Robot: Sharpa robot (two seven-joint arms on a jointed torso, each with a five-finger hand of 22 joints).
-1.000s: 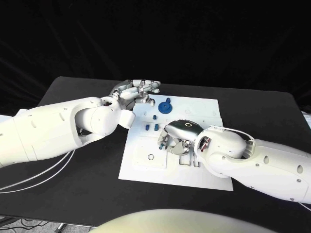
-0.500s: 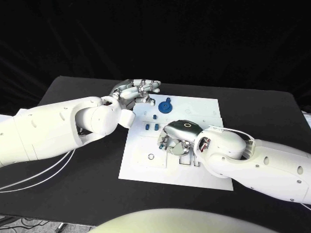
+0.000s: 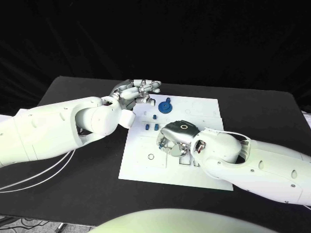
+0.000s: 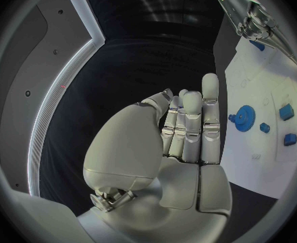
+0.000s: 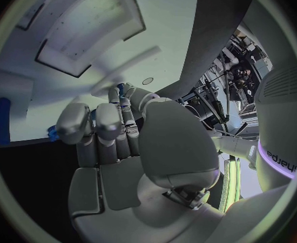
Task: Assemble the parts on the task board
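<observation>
The white task board [image 3: 198, 114] lies mid-table. On its far part stand a blue gear [image 3: 165, 106] and small blue parts [image 3: 150, 127]. My right hand [image 3: 174, 141] is bent down onto the board's middle with its fingers curled. A bit of a small blue part [image 5: 120, 86] shows pinched between its thumb and a finger. My left hand [image 3: 137, 90] hovers at the board's far left corner, beside the gear. The left hand [image 4: 186, 129] has its fingers stretched out and holds nothing. The left wrist view also shows the gear [image 4: 243, 115] and blue parts [image 4: 286, 112].
The black table [image 3: 78, 97] surrounds the board, with bare room to the left and at the far right. My right forearm [image 3: 267, 165] lies over the board's near right corner. White cables [image 3: 36, 177] hang under the left arm.
My right forearm has shifted slightly left and nearer, while its hand stays curled on the same spot of the board. The left hand has not moved.
</observation>
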